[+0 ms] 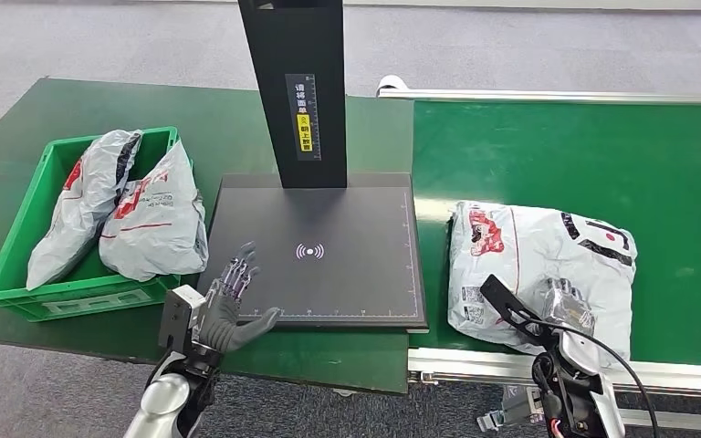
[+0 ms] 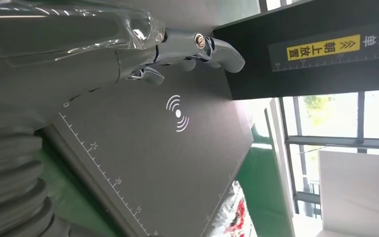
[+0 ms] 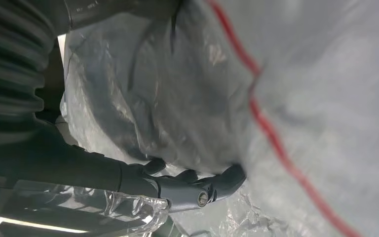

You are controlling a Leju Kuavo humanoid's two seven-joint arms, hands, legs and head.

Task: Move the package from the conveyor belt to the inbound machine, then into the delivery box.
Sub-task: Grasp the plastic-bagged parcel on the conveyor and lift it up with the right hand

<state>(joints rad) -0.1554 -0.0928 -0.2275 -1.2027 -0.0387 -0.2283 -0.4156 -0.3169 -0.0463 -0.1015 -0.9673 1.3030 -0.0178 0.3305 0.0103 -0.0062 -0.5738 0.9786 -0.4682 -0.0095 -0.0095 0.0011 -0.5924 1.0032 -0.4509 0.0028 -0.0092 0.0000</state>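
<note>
Lower right of frame, the right robot hand (image 1: 561, 306) presses its fingers into the grey plastic package (image 1: 538, 265) on the green conveyor belt (image 1: 584, 155), evidently to lift it, while the left robot hand (image 1: 230, 306) hovers spread over the black scanner plate (image 1: 347, 265), empty.

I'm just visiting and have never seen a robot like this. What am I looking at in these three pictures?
The wide picture is the robot's own view from its head, looking down. The other two come from cameras at its wrists, so they look tilted.

On the right, a green conveyor belt carries a grey package. The right hand is on it, its fingers pressed into the plastic. I can't tell if it grips yet.

In the middle is the black inbound machine. The left hand hovers open over its corner.

On the left, a green box holds two packages already.
</note>
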